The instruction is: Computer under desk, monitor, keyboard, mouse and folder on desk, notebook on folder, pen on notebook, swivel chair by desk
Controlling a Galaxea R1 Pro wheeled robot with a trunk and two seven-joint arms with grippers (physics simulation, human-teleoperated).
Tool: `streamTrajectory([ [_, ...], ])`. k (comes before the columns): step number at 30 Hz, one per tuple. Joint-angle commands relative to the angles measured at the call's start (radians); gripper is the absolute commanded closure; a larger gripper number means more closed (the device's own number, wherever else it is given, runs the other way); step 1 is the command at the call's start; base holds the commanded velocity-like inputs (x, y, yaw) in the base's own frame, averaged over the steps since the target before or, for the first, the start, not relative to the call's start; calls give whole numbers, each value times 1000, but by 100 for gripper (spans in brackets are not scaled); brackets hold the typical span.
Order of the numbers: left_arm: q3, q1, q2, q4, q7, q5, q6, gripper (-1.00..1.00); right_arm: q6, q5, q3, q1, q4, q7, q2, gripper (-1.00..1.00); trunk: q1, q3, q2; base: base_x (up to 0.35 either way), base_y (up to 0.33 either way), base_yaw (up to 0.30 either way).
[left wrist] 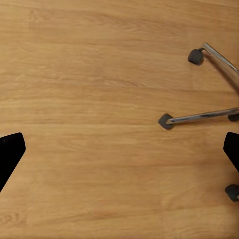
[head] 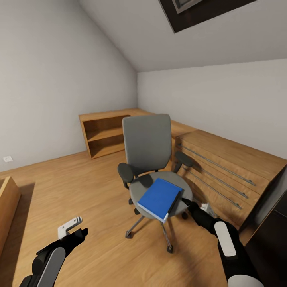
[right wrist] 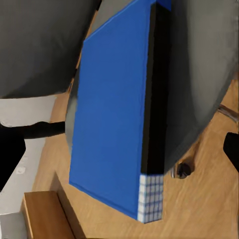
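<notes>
At the left of the head view we see our left tool (head: 75, 227) hanging low over the light wood plank floor (head: 87, 191), its fingers spread wide and holding nothing; in the left wrist view the dark fingertips (left wrist: 11, 152) sit far apart at the picture's edges, with bare planks between them and the chair's metal legs and castors (left wrist: 166, 121) close by. Behind it, against the grey wall, stands a low open wooden shelf (head: 104, 135). In the middle of the room stands the swivel chair (head: 146, 143), its grey back upright and facing us, and the blue folder (head: 159, 198) lies flat on its grey seat, one corner jutting over the front edge. The right wrist view shows the folder (right wrist: 112, 119) close up, blue cover up, dark spine and chequered white page edges toward the camera. Our right tool (head: 186, 202) sits at the folder's right edge, just beside or touching it; we cannot tell how far it is open. Along the right wall runs a light wooden drawer chest (head: 231, 167) with long metal handles.
</notes>
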Motion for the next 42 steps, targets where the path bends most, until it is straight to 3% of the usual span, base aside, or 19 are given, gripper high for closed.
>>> streamTrajectory([
  [1,0,-1,0,-1,9,11,2,-100,-67,-1,-1,-1,14,4,6,-100,4,-4,-8,0,0,0],
  [8,0,-1,1,0,9,11,2,-100,-101,-4,0,-1,23,1,14,-100,31,-26,-57,0,0,0],
  [9,0,-1,0,0,9,12,2,-100,-119,-66,-3,-1,33,1,49,-100,34,-29,-64,0,0,0],
  [10,0,-1,0,0,9,11,2,-100,-120,-85,-4,-1,35,1,54,-100,38,-32,-71,0,0,0],
  [14,0,-1,1,0,9,11,2,-100,-122,-262,0,-1,89,0,69,-100,54,-45,-99,0,0,0],
  [18,0,-1,1,0,9,11,2,-100,-123,-312,0,-1,109,-1,70,-100,69,-57,-127,0,0,0],
  [23,0,-1,1,0,9,11,2,-100,-120,-340,-3,-1,118,-7,69,-100,88,-73,-162,0,0,0],
  [33,1,-1,1,0,9,11,2,-100,-123,-343,-3,-4,162,-7,70,-100,126,-104,-232,0,0,0],
  [42,2,-1,5,11,8,12,5,-100,-117,-343,3,-4,163,-7,72,-100,126,-104,-232,0,0,0],
])
